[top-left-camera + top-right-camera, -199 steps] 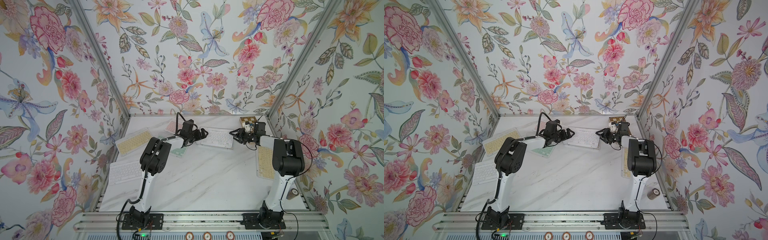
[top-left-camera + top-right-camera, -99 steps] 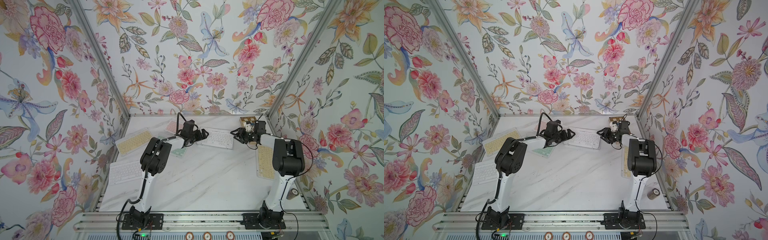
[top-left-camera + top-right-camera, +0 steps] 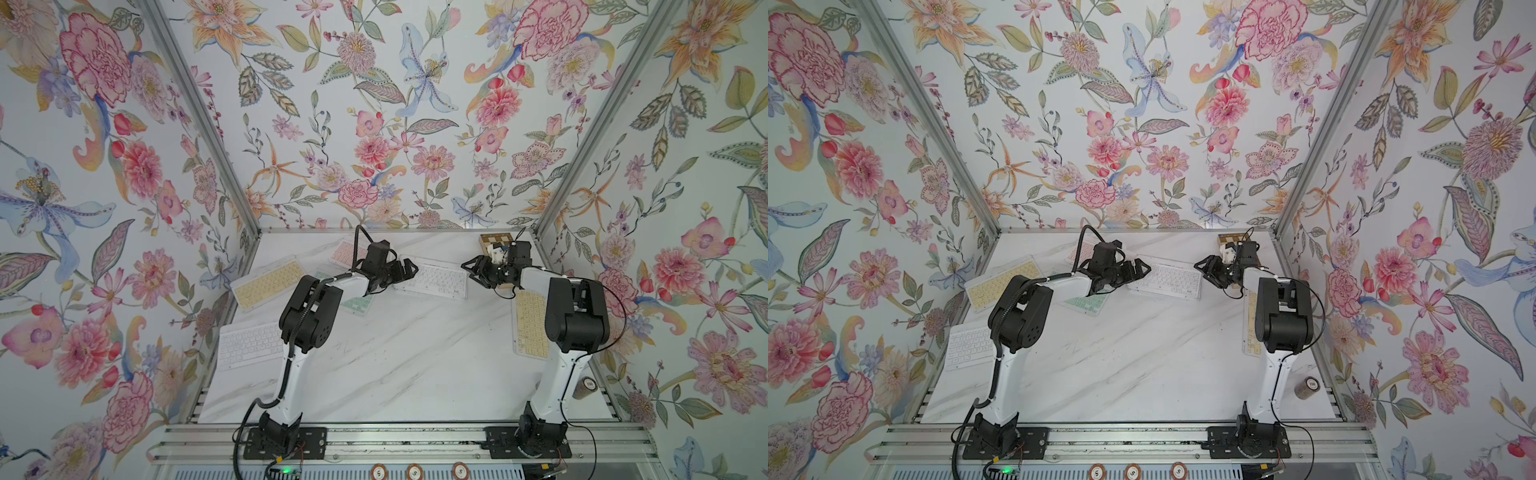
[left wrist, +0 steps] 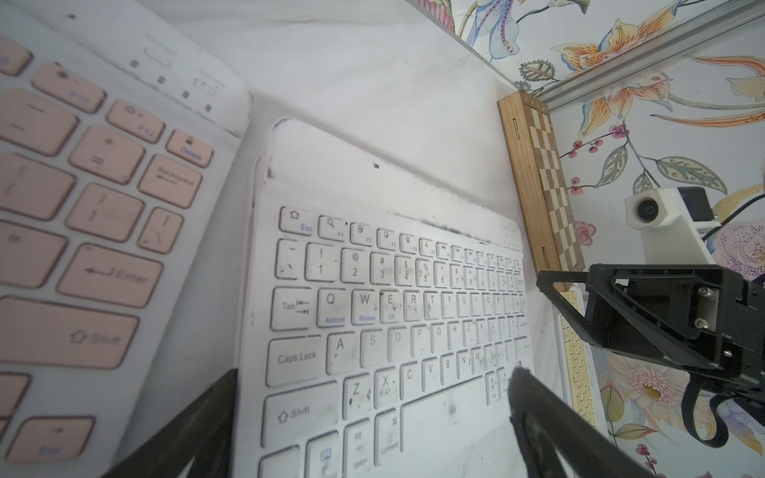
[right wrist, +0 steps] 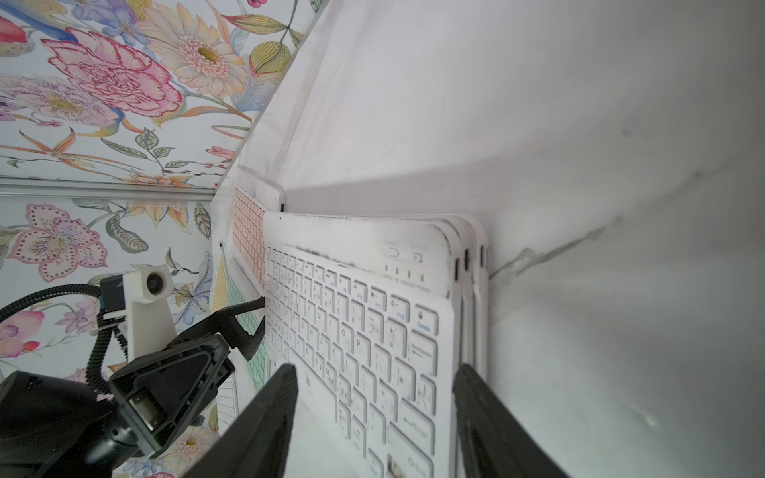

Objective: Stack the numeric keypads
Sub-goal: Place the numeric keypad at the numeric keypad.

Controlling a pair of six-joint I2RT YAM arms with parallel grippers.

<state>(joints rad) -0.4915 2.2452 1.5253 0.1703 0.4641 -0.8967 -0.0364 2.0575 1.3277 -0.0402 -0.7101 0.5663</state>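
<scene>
A stack of three white numeric keypads [image 3: 436,282] [image 5: 352,310] lies at the back middle of the marble table. My left gripper [image 3: 409,268] [image 4: 374,372] is open and straddles the stack's left end. Facing it, my right gripper [image 3: 470,272] [image 5: 374,368] is open at the right end, its fingers [image 5: 273,414] standing clear of the keypad edges. A pink keypad [image 3: 343,251] [image 4: 82,207] lies behind the left gripper. A mint keypad [image 3: 357,303] is partly hidden under the left arm. Yellow [image 3: 268,280] and white [image 3: 249,345] keypads lie at the left, and another yellow one [image 3: 530,328] at the right.
A folded wooden chessboard [image 3: 494,240] [image 4: 546,186] lies in the back right corner, behind the right wrist. A small brown cylinder [image 3: 584,386] stands at the right edge near the front. Floral walls close in three sides.
The right gripper's jaws have spread wider at the white stack's right end. The left arm and the keypads have hardly moved.
</scene>
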